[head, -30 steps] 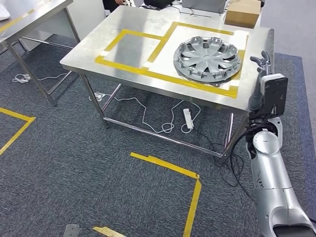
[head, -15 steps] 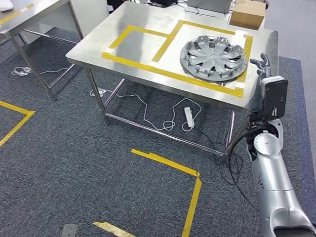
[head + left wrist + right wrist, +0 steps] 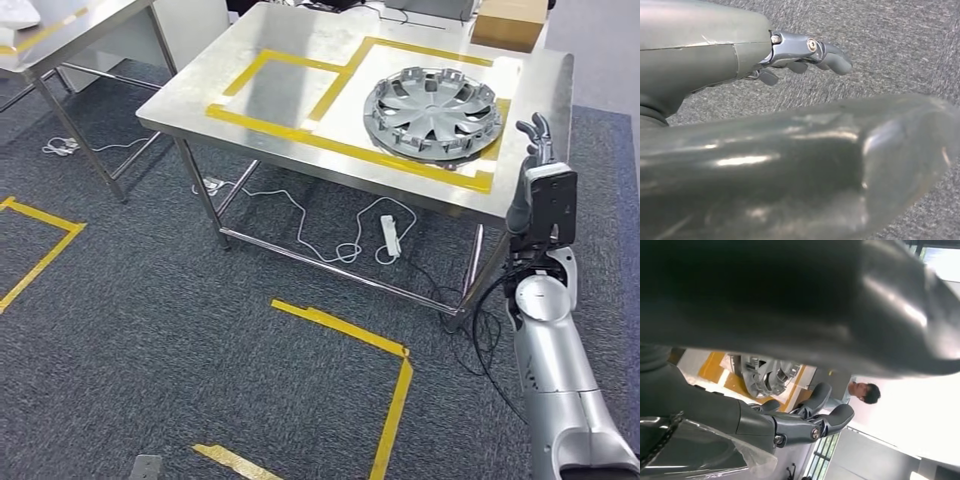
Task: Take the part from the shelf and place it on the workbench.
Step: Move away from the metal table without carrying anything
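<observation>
The part, a silver wheel cover (image 3: 432, 112), lies flat on the steel workbench (image 3: 249, 95), inside the right-hand square of yellow tape. My right hand (image 3: 535, 140) is raised beside the workbench's right edge, fingers apart and holding nothing, a short way right of the wheel cover. The right wrist view has those fingers (image 3: 817, 415) spread in front of the wheel cover (image 3: 764, 375). My left hand (image 3: 806, 52) hangs over the carpet with its fingers loosely extended and nothing in them.
A cardboard box (image 3: 513, 20) sits at the workbench's far right corner. A power strip (image 3: 389, 235) and cables lie on the carpet under it. A second steel table (image 3: 53, 40) stands at the far left. Yellow tape (image 3: 362, 340) marks the floor. A person (image 3: 862, 392) stands beyond the workbench.
The whole picture has shifted, so the camera has moved. My right hand has dropped slightly beside the workbench edge. The wheel cover stays where it lies.
</observation>
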Robot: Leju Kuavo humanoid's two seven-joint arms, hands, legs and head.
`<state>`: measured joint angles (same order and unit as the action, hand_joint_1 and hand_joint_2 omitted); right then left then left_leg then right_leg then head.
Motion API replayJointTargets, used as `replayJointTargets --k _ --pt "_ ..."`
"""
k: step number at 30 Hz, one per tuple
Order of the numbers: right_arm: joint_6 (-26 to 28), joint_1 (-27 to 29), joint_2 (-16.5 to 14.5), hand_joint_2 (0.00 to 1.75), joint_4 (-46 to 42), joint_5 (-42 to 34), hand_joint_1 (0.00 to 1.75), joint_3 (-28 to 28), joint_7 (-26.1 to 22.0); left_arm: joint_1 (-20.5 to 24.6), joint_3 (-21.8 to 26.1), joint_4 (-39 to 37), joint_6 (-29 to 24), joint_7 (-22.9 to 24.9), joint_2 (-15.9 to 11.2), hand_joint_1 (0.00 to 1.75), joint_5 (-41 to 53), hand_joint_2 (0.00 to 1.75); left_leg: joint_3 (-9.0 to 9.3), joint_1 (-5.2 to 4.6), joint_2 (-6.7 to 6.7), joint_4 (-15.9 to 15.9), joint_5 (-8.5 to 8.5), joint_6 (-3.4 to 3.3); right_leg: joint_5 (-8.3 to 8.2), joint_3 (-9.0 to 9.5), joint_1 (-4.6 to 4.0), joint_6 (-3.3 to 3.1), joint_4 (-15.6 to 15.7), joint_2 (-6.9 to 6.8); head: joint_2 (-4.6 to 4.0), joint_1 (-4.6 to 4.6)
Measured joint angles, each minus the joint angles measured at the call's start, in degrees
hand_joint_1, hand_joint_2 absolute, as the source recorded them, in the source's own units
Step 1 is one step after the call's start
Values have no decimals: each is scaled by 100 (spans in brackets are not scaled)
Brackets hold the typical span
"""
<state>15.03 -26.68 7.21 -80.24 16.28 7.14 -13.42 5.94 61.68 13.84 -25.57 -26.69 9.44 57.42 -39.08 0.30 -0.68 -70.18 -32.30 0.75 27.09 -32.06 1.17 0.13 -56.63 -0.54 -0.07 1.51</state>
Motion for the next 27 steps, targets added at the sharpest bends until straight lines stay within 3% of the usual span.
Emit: replayJointTargets --k 1,2,3,5,7,8,10,12,13,15,16,17,18,19,20,22,24,26,27 --pt "-1 4 0 0 0 1 0 1 0 -8 0 0 1 0 2 0 0 0 -143 6 3 -315 -99 11 3 0 -5 -4 -1 -35 0 3" --pt "-1 6 0 0 0 5 0 1 0 -16 1 0 1 0 4 0 0 0 -196 7 9 -431 -86 13 5 2 -10 -6 -2 -66 0 1" --pt "-2 6 0 0 -1 20 0 1 0 -21 1 0 2 0 6 0 0 0 -136 8 22 -306 41 4 8 8 -14 -6 -4 -98 0 1" --pt "0 1 0 87 -7 73 0 3 2 -21 2 0 3 0 2 0 0 0 228 -11 148 464 458 -56 23 34 -24 7 -5 -168 -1 -1" --pt "7 -3 8 175 -14 123 0 5 8 -1 1 0 5 1 -5 0 1 0 520 -61 327 1114 669 -127 47 41 -57 47 -19 -247 -1 2" --pt "10 -4 15 175 -16 137 0 6 12 8 1 0 7 1 -6 0 3 0 558 -83 369 1230 671 -152 55 35 -72 71 -24 -293 -1 8" --pt "14 -6 29 175 -20 149 0 13 18 10 0 0 10 1 -5 0 6 0 540 -91 289 1260 670 -197 70 32 -80 129 -21 -397 0 17" --pt "16 -17 35 175 -31 154 0 25 19 3 0 0 10 1 -4 0 5 0 542 -68 180 1301 706 -263 202 -29 -63 188 -157 -323 -2 28" --pt "17 -22 40 175 -37 155 0 27 19 7 0 0 10 0 -5 0 3 0 547 -53 128 1320 724 -291 347 -136 -55 209 -388 -220 -2 39" --pt "18 -13 50 175 -39 155 0 30 20 13 0 0 10 0 -8 0 1 0 536 -46 20 1323 735 -315 710 -498 -46 232 -1157 -22 -2 54" --pt "18 4 54 175 -38 155 0 31 22 9 0 0 11 0 -5 0 1 0 533 -49 -40 1321 736 -317 826 -678 -46 240 -1512 15 -2 54" --pt "18 20 55 175 -36 155 0 33 25 3 0 0 13 0 -1 0 2 0 534 -51 -103 1319 736 -317 836 -784 -47 243 -1696 32 -2 54" --pt "18 29 55 175 -35 155 0 34 27 -1 0 0 14 0 2 0 2 0 537 -52 -169 1313 735 -316 729 -785 -47 241 -1650 43 -1 54" --pt "18 30 55 175 -34 155 0 36 28 -3 0 0 15 0 4 0 2 0 544 -50 -238 1306 733 -313 519 -671 -43 233 -1366 67 -1 53" --pt "18 27 56 175 -36 155 0 36 30 -1 0 0 15 0 6 0 4 0 547 -47 -305 1295 727 -303 286 -488 -32 226 -942 148 -1 55" --pt "18 22 62 175 -41 160 0 36 31 12 0 0 17 0 7 0 9 0 507 -48 -429 1258 724 -261 37 -157 3 209 -262 422 -1 49" --pt "19 30 72 175 -49 179 0 36 34 15 0 0 21 1 12 0 15 0 428 -31 -550 1230 751 -196 48 -69 8 187 -101 544 -1 43" --pt "20 28 77 175 -59 210 0 37 37 -2 0 0 23 1 10 0 20 0 386 -25 -612 1209 759 -132 41 -62 12 136 -81 414 -1 41" --pt "21 20 77 175 -63 226 0 39 37 -6 -1 0 24 2 9 0 22 0 352 -37 -523 1137 707 -106 38 -42 21 98 -67 338 -1 24"
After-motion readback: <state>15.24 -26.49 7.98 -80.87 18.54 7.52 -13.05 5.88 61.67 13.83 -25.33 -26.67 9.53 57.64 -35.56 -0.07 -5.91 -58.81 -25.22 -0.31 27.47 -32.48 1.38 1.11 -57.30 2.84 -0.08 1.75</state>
